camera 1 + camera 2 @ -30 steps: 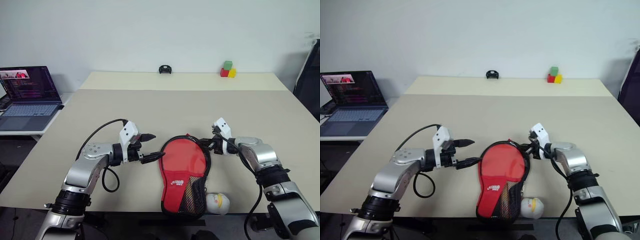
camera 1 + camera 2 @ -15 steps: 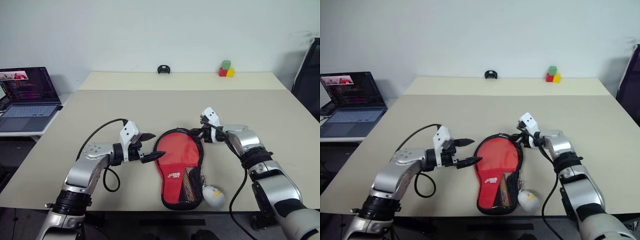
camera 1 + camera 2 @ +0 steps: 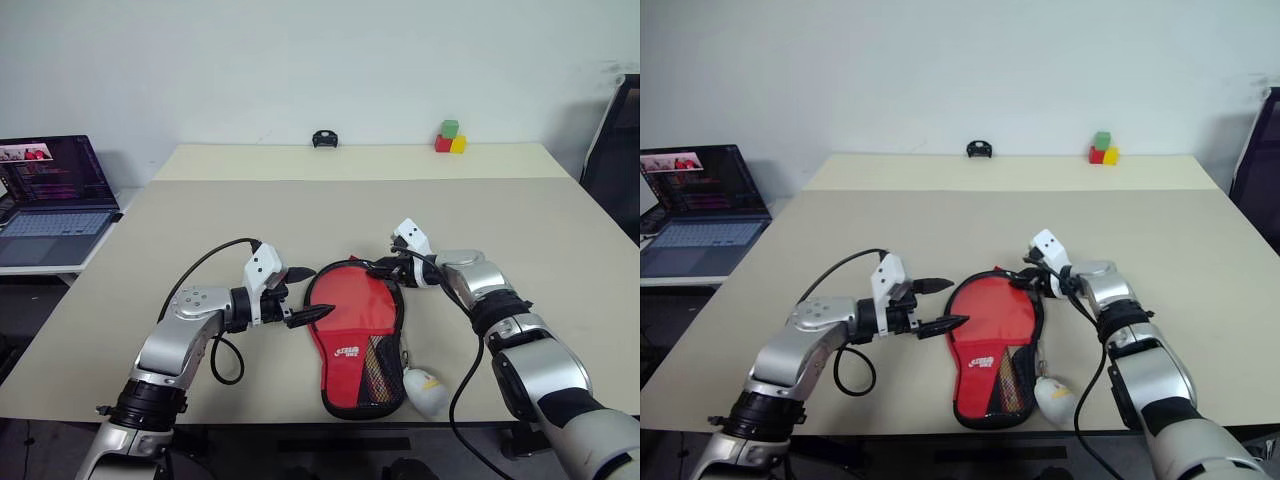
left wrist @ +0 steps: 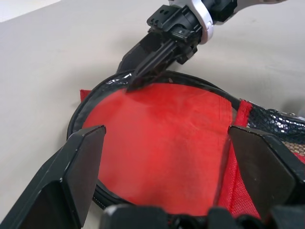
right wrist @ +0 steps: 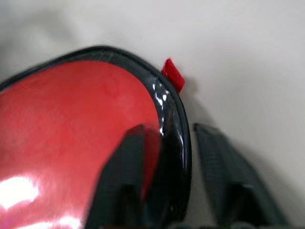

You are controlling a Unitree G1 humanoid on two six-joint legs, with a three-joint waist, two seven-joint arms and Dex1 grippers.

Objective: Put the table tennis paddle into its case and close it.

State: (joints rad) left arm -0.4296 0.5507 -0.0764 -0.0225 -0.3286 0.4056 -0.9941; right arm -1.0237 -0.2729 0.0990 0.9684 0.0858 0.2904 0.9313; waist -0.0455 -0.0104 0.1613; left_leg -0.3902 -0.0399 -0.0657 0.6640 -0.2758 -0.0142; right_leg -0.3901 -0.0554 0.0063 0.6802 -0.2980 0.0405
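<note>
Office or lab test room. Plain white wall [image 3: 300, 60], two beige worktops [image 3: 520, 220] pushed together, open laptop [image 3: 50, 190] at 9 o'clock. Coloured toy blocks [image 3: 449, 138] at 1 o'clock.

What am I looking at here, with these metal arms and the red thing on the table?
These are a humanoid robot's two arms. Two pictures come from cameras in its head, looking down over a table; the other two from cameras on its wrists. On the table lies a red paddle case with black edging, and a white ball beside it. The left gripper is open by the case's left edge, holding nothing. The right gripper has its fingers astride the case's far rim, apart rather than clamped. Farther off are a laptop and coloured blocks.
</note>
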